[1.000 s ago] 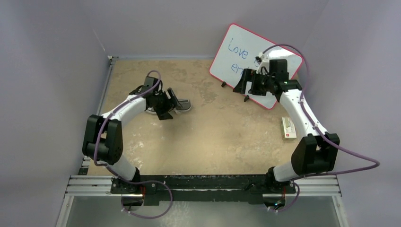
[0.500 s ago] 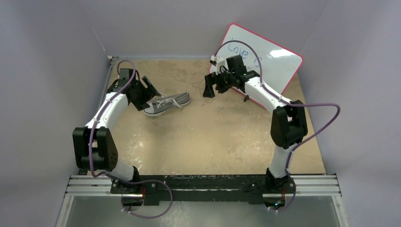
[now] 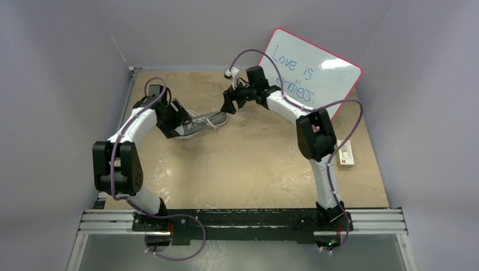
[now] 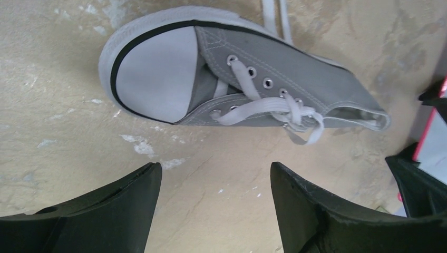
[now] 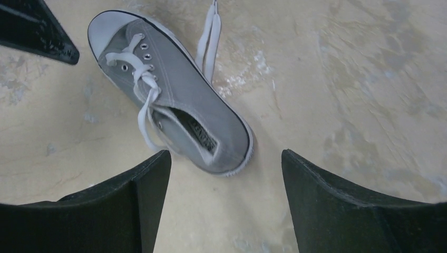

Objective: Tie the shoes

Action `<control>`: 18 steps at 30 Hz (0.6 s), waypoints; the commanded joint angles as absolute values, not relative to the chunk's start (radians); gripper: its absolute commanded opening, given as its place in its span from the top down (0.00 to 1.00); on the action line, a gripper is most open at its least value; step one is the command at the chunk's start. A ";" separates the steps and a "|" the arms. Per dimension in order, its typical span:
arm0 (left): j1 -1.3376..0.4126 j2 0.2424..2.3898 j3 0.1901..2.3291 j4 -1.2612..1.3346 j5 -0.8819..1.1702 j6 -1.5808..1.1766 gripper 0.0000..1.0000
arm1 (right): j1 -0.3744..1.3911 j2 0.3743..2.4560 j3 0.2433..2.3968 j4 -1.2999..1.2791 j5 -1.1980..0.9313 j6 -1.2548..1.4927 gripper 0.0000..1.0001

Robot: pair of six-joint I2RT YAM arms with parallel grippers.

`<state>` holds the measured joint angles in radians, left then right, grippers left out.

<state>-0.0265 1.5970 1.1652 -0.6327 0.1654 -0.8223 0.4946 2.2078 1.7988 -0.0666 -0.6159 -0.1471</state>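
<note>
I am holding my left claw (image 4: 216, 176) wide, gripping nothing, and it is hovering just beside the white toe cap of the grey shoe (image 4: 274, 87). The shoe is sitting upright on its sole on the tan surface (image 3: 254, 164), toward the far left, between my two claws. My right claw (image 5: 226, 161) is also standing wide and gripping nothing, hanging over the heel end. The white laces (image 5: 145, 87) are crossing over the tongue, and their loose ends are trailing onto the surface beside the shoe. A whiteboard (image 3: 316, 68) is leaning at the far right, and a small box (image 3: 345, 153) is lying near the right edge.
</note>
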 commanded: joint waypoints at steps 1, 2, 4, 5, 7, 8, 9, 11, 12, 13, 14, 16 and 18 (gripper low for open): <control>-0.036 1.614 1.237 -0.689 0.113 -0.764 0.25 | 0.526 2.287 1.924 -0.044 -0.664 -0.233 0.22; -0.037 1.616 1.250 -0.697 0.103 -0.753 0.25 | 0.531 2.307 1.944 -0.052 -0.650 -0.237 0.22; -0.044 1.621 1.262 -0.700 0.097 -0.739 0.25 | 0.533 2.339 1.966 -0.043 -0.640 -0.221 0.25; -0.046 1.623 1.264 -0.698 0.099 -0.737 0.25 | 0.534 2.354 1.975 -0.035 -0.635 -0.202 0.28; -0.048 1.622 1.261 -0.697 0.102 -0.737 0.25 | 0.538 2.379 1.997 -0.044 -0.613 -0.193 0.33; -0.048 1.620 1.262 -0.697 0.099 -0.735 0.25 | 0.541 2.387 2.002 -0.050 -0.596 -0.196 0.36; -0.048 1.619 1.261 -0.699 0.097 -0.733 0.25 | 0.542 2.391 2.002 -0.055 -0.572 -0.201 0.40; -0.048 1.617 1.262 -0.700 0.095 -0.732 0.26 | 0.550 2.399 2.001 -0.072 -0.515 -0.221 0.49; -0.048 1.615 1.261 -0.699 0.098 -0.733 0.26 | 0.553 2.403 2.001 -0.089 -0.498 -0.233 0.54; -0.048 1.613 1.261 -0.697 0.101 -0.734 0.26 | 0.558 2.402 2.003 -0.107 -0.487 -0.252 0.59; -0.049 1.609 1.261 -0.696 0.101 -0.736 0.26 | 0.567 2.397 1.999 -0.124 -0.478 -0.274 0.64; -0.048 1.601 1.260 -0.695 0.101 -0.737 0.26 | 0.582 2.373 1.977 -0.139 -0.421 -0.295 0.75; -0.048 1.591 1.256 -0.691 0.101 -0.742 0.26 | 0.591 2.349 1.983 -0.173 -0.387 -0.281 0.87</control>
<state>-0.0463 1.6260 1.2266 -0.7017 0.1146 -0.7555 0.5720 2.4126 1.9652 -0.0856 -0.5121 -0.2382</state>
